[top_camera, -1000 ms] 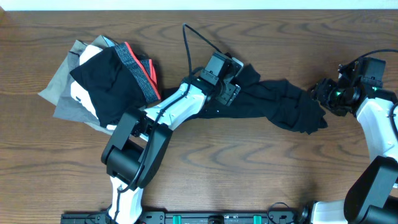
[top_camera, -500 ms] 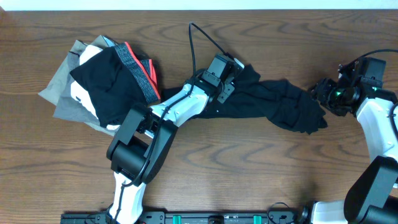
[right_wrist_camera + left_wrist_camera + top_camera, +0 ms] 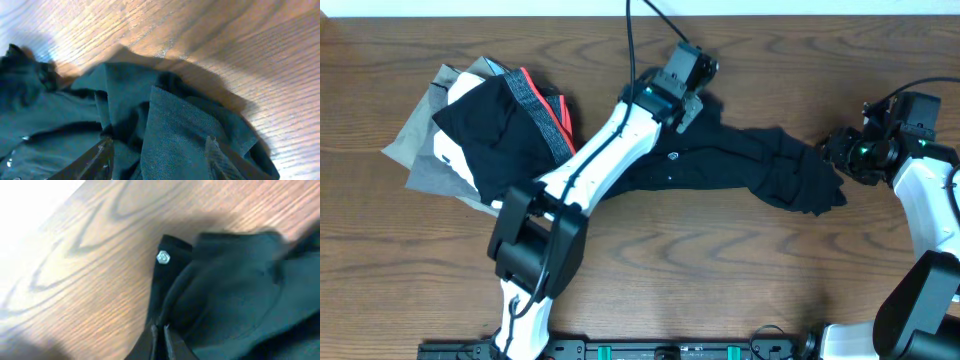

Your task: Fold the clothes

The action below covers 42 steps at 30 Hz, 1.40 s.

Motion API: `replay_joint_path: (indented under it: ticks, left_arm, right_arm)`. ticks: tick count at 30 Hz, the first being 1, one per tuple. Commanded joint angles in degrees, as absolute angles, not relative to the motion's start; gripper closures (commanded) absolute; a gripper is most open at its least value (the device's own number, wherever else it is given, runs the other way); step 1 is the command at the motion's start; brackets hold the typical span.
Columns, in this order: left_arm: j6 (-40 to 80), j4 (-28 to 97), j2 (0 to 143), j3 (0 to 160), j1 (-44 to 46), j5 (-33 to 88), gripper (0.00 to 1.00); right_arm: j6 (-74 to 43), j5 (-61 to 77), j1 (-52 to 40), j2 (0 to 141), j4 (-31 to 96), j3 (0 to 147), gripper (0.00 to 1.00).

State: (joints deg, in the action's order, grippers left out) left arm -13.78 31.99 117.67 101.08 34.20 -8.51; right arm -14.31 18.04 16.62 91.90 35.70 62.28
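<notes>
Across the table, the black shirt lies bunched lengthwise.

The black shirt fills the right side and lower middle of the view, its thin fabric lying in soft, overlapping folds. A narrow flap juts toward the upper left, and near its squared corner sits a small round white button. At the bottom edge the left gripper shows only its dark fingertips, pressed together with a fold of the shirt pinched between them. Behind the cloth the wooden table shows brown swirling grain, washed out by bright glare in the upper left corner.
</notes>
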Motion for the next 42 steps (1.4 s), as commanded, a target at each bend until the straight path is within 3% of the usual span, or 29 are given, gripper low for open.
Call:
replay_joint_path:
  ticks: [1, 6, 17, 20, 31, 33, 36, 38, 41, 42]
  left_arm:
    - [-13.47, 35.05, 111.44, 104.60, 34.17, -12.73, 0.94]
    - [-12.25, 41.39, 104.07, 104.60, 34.15, -20.34, 0.94]
    - [-9.17, 51.53, 92.90, 104.60, 34.11, -25.36, 0.94]
    - [-8.45, 52.93, 91.20, 104.60, 34.11, -28.88, 0.94]
    - [-7.64, 54.74, 87.35, 104.60, 34.11, -32.23, 0.94]
    - [-7.62, 55.05, 87.15, 104.60, 34.11, -32.23, 0.94]
    - [-7.62, 55.59, 87.15, 104.60, 34.11, -32.23, 0.94]
    - [-7.64, 55.90, 87.15, 104.60, 34.11, -32.25, 0.94]
    - [-7.64, 56.21, 87.15, 104.60, 34.11, -33.21, 0.94]
    - [-7.62, 56.31, 87.15, 104.60, 34.11, -33.76, 0.94]
  right_arm:
    - [-10.02, 19.09, 16.05, 92.01, 35.31, 62.13, 0.43]
    - [-4.38, 28.38, 14.63, 92.03, 33.56, 62.11, 0.36]
    - [-3.92, 26.30, 4.16, 95.13, 32.27, 62.08, 0.33]
    - [-3.75, 25.41, 1.65, 97.95, 32.23, 62.08, 0.27]
    - [5.21, 30.46, -2.50, 103.79, 29.65, 62.08, 0.26]
    - [5.26, 30.04, -3.27, 103.85, 29.54, 62.08, 0.31]
    - [5.72, 30.11, -3.90, 103.83, 29.56, 62.08, 0.65]
    - [5.69, 30.41, -3.84, 103.74, 29.58, 62.08, 0.83]
    - [5.65, 31.07, -3.18, 102.45, 29.85, 62.19, 0.99]
    - [5.67, 32.49, -2.72, 101.49, 30.00, 62.22, 0.99]
